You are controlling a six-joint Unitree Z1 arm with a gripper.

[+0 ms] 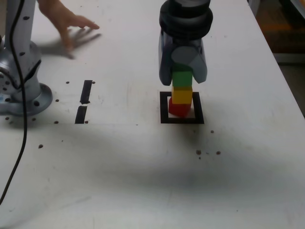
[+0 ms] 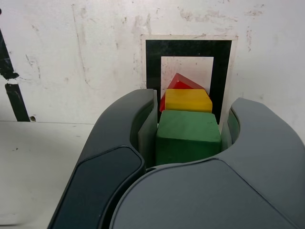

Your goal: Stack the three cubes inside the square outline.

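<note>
The tool (image 1: pixel 182 76) stands over the square outline (image 1: pixel 165 108), jaws clamped on the green cube (image 2: pixel 188 137); green sits atop the yellow cube (image 1: pixel 181 94), yellow atop the red cube (image 1: pixel 178 109), skewed, inside the outline; a hand (image 1: pixel 66 21) rests far off on the white counter (image 1: pixel 143 167).

3 cubes (image 1: pixel 181 93) stacked in 1 column inside square outline (image 1: pixel 164 109), gripper (image 1: pixel 183 76) around top cube. 2 tape strips (image 1: pixel 84 101) toward exterior view's left; person's hand (image 1: pixel 69 24) behind them.
</note>
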